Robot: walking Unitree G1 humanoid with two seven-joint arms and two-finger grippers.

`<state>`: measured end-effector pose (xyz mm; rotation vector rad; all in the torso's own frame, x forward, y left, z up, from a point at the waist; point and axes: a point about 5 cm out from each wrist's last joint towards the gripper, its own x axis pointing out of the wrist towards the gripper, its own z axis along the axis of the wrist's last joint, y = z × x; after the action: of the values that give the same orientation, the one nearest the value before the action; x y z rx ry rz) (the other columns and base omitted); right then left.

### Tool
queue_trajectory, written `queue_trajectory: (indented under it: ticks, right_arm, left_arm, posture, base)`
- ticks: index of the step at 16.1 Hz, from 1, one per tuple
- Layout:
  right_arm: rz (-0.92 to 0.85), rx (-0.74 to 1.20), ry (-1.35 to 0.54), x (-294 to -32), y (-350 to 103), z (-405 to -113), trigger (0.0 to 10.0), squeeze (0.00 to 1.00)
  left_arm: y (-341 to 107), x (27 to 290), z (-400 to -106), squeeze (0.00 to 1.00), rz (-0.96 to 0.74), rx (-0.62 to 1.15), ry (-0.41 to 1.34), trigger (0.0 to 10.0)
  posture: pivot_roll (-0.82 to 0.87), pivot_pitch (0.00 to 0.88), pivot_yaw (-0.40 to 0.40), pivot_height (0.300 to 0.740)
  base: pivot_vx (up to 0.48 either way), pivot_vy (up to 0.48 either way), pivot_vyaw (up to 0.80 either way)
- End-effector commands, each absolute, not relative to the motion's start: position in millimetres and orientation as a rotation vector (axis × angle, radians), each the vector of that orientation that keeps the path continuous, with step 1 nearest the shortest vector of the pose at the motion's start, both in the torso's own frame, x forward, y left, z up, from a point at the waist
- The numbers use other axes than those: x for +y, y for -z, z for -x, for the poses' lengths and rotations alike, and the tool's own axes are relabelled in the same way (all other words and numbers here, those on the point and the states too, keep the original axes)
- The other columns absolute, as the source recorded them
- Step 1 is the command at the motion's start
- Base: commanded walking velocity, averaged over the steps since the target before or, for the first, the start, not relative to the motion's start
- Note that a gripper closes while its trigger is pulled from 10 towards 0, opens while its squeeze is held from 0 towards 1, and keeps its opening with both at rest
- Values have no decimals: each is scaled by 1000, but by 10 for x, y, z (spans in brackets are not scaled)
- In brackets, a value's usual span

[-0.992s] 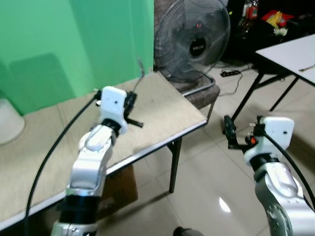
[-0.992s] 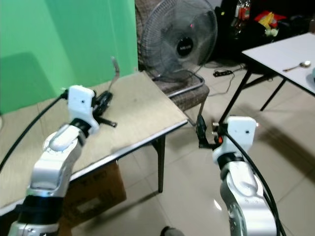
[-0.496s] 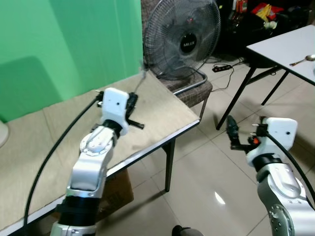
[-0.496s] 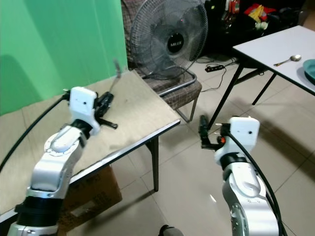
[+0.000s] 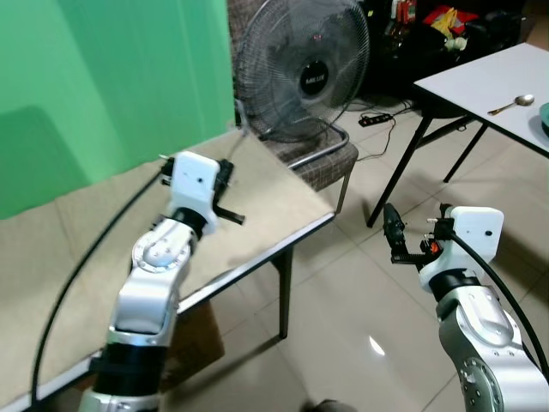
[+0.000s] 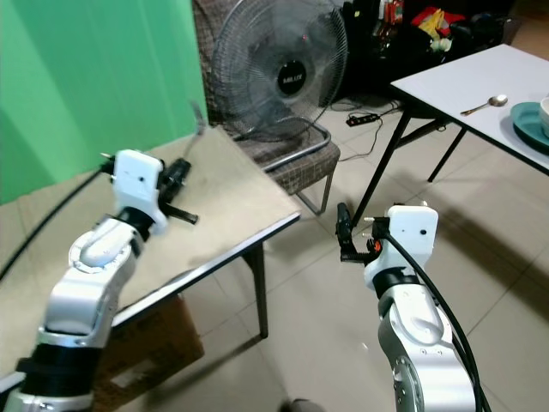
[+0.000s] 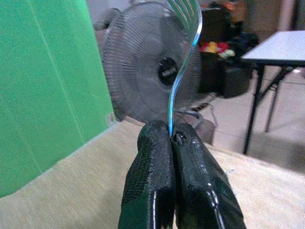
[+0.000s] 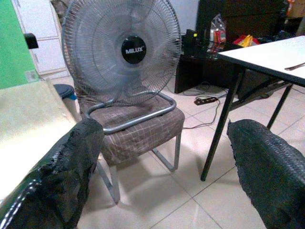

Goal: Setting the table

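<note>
**Our left gripper holds a fork above the tan table**

We see our left gripper (image 7: 174,143) up over the long tan wooden table (image 5: 266,193). Its two black fingers (image 7: 150,167) are pressed tight together on the thin handle of a shiny silver metal fork (image 7: 183,57). The fork stands up from the fingertips, and its prongs are at the top, pointing away from us. In the head views the fork (image 6: 198,118) sticks up past the gripper, near the right edge of the bright green wall (image 5: 111,77).

Our right gripper (image 5: 390,233) is out over the pale tiled floor (image 5: 343,292), well away from the tan table. Its two black fingers (image 8: 71,162) are spread wide apart, and nothing is between them.

Behind the tan table stands a big round grey fan (image 6: 279,73). It rests on a brown checked chair with a metal frame (image 8: 138,124). A black power strip (image 5: 371,120) lies on the floor near it.

Far over on the right is a white table with black legs (image 6: 446,81). On it lies a small silver spoon (image 6: 482,105). Next to the spoon is a round teal plate (image 6: 527,116), at the edge of the right eye view. A brown cardboard box (image 6: 150,343) sits under the tan table.
</note>
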<state>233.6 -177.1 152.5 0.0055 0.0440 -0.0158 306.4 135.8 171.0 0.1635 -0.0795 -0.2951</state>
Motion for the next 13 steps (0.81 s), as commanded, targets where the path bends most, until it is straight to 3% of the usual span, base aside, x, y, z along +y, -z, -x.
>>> queue_trajectory:
  ticks: [1, 7, 13]
  right_arm:
    - [6, 50, 38, -1821, -1529, -2332, 10000, 0]
    - [-8, 67, 49, -1813, -1495, -2328, 10000, 0]
    - [-24, 72, 104, -1873, -1489, -2293, 10000, 0]
  left_arm:
    - [-1742, 1298, -3060, 0, -164, -93, 309, 10000]
    - [-1747, 1320, -3082, 0, -162, -87, 308, 10000]
    - [-1670, 1329, -3078, 0, -129, -59, 314, 10000]
  posture:
    - [-45, 0, 20, 740]
    - [-42, 0, 26, 740]
    - [-52, 0, 35, 740]
  base:
    - [0, -409, 0]
    - [0, 0, 0]
    - [0, 0, -761]
